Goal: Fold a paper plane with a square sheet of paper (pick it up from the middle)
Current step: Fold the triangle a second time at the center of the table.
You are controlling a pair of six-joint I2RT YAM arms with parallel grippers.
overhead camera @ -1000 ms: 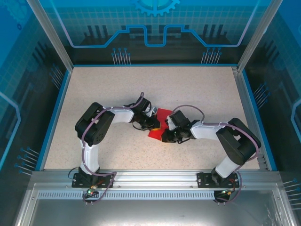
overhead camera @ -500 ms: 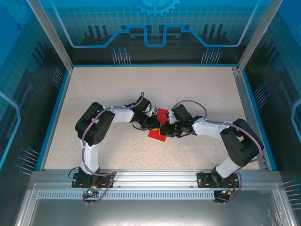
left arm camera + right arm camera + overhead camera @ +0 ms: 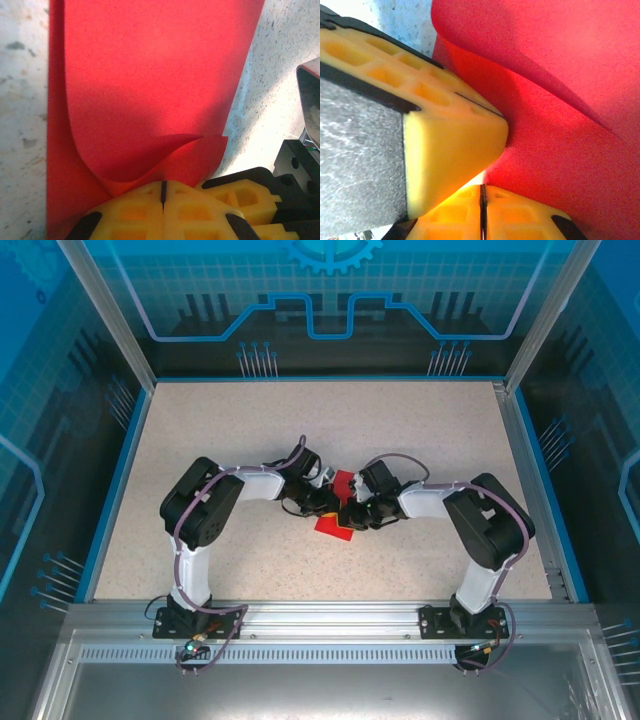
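The thin bright red square sheet of paper [image 3: 333, 526] lies mid-table on the speckled beige tabletop [image 3: 420, 440], partly folded and narrower than a square. Both arms bend in over it. The left gripper [image 3: 322, 505] and right gripper [image 3: 355, 515] are just beside each other on top of the sheet.

Both pairs of yellow fingers are pressed together. I can't tell whether either pair has a layer of paper pinched between them or is only pushing down on it.

The risk I see is the loose flap. It curls up instead of lying flat, so a press landing off the fold line would set a crooked crease. With the tips this close, one gripper could nudge the other and drag the sheet askew. A sideways pull on paper this thin could wrinkle or tear it.

From above, the arms hide most of the paper, and only red patches show on either side of them. The left wrist view shows the left gripper [image 3: 163, 186] at the edge of a curling flap on the sheet [image 3: 150, 75]. The right wrist view shows the right gripper [image 3: 481, 192] tight against a raised fold of red paper [image 3: 560, 150].
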